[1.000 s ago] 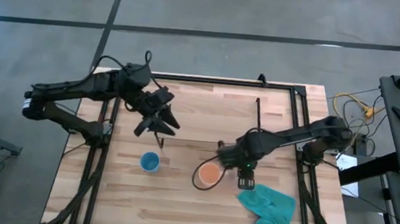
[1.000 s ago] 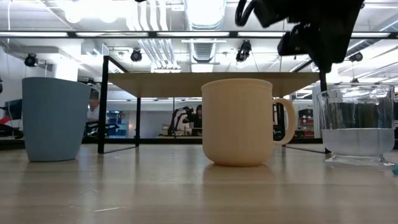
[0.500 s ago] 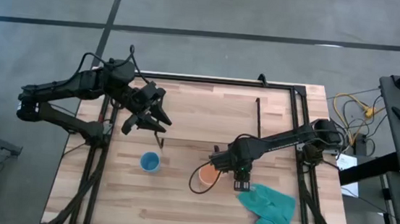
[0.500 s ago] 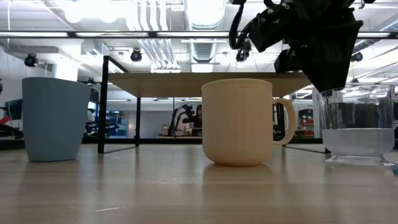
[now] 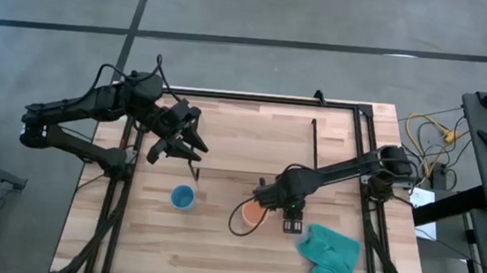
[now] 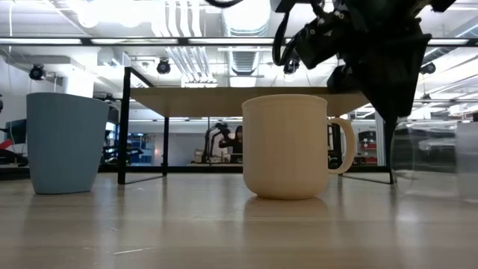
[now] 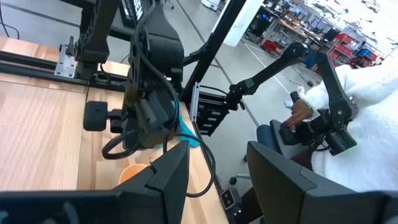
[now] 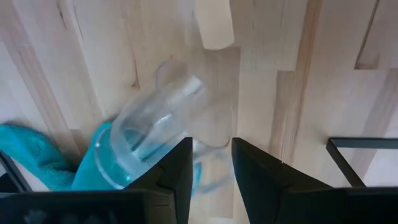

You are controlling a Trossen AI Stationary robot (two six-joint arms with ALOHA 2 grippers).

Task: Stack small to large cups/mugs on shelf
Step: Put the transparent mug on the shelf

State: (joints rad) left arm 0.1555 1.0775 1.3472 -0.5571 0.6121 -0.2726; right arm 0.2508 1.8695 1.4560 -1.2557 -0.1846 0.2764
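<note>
The orange mug [image 5: 254, 213] stands upright mid-table, cream-coloured in the low view [image 6: 287, 146]. The blue cup [image 5: 182, 197] stands to its left. The clear glass cup [image 8: 149, 137] is under my right gripper [image 5: 289, 218], beside the mug, and shows slanted and smeared. My right gripper [image 8: 211, 165] points down, open, with the glass's wall in the gap between its fingers. Behind the cups stands the shelf [image 6: 254, 91], bare. My left gripper [image 5: 176, 153] hangs open over the table's far left, holding nothing. My right gripper comes at the glass cup from above, pointing down. Part of the cup's wall near the rim [image 8: 208, 158] lies between the two fingers, one finger [image 8: 180, 165] toward the cup's inside and the other outside. I cannot tell whether either finger touches the wall.
A crumpled teal cloth [image 5: 332, 257] lies near the right front corner, right beside the glass. The mug's handle [image 6: 345, 146] points toward the glass. A person in a white sleeve [image 7: 367, 99] sits beyond the table's front edge.
My right gripper has sunk toward the glass cup and edged toward the mug. The glass, sharp and still before, now shows smeared and shifted a little to the right in the low view. My left gripper drew back toward the table's far left and rose, then kept still.
</note>
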